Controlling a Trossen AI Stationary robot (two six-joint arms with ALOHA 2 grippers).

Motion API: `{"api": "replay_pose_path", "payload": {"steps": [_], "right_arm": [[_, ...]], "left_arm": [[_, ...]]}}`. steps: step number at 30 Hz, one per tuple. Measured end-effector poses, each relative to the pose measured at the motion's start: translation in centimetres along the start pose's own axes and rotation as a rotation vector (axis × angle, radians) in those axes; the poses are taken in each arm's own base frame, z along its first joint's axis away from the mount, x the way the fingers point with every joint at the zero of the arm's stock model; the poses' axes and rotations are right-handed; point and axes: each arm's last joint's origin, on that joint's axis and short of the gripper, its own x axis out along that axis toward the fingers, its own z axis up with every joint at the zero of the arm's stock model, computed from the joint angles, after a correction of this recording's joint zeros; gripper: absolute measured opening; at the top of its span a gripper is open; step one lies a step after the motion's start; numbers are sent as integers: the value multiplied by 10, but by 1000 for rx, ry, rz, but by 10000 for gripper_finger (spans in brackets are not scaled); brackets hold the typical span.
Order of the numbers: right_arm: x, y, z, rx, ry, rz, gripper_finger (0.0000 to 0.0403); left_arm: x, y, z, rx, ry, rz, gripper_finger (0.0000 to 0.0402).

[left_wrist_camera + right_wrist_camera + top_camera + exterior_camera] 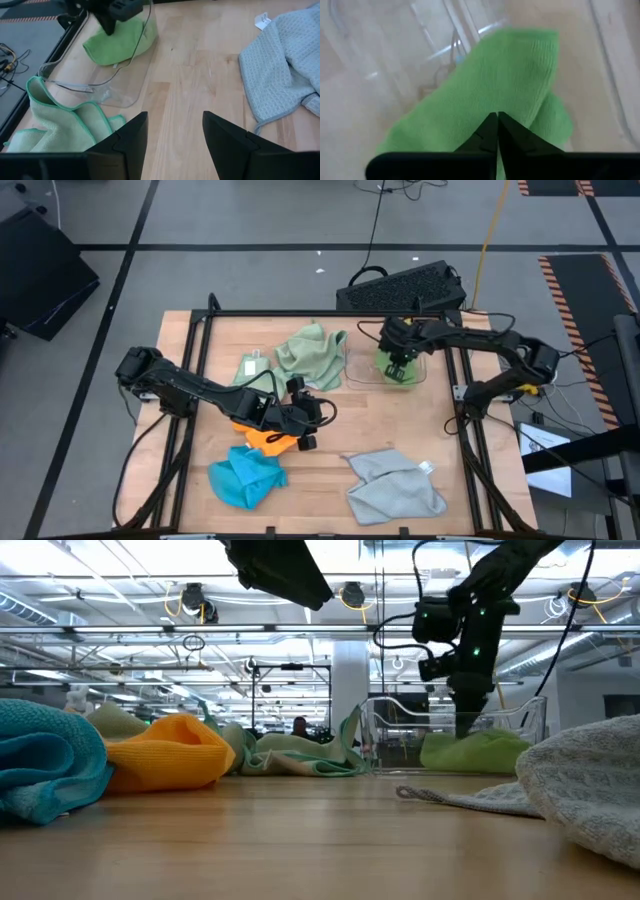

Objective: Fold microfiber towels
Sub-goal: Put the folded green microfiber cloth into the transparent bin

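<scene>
Bright green towel (485,100) under closed right gripper (497,131), seemingly pinched.

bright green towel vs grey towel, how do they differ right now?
The bright green towel lies bunched inside the clear tray; the grey towel lies spread and rumpled on the bare table. The right hand is down on the green one, fingers shut; nothing touches the grey one. The green bundle looks smaller than the grey spread. Neither looks neatly folded.
</scene>
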Motion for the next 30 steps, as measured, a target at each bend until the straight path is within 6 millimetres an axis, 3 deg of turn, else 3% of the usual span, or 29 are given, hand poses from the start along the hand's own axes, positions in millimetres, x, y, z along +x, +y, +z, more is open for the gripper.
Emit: {"api": "replay_pose_path", "payload": {"steps": [20,25,30], "right_arm": [[34,2,-17,-70,278,21,0],[27,2,-17,-70,269,4,0],[6,2,-15,-79,230,-19,0]], "left_arm": [[0,0,0,11,-1,0,191],[0,0,0,1,-1,0,191],[0,0,0,-5,1,0,191]]}}
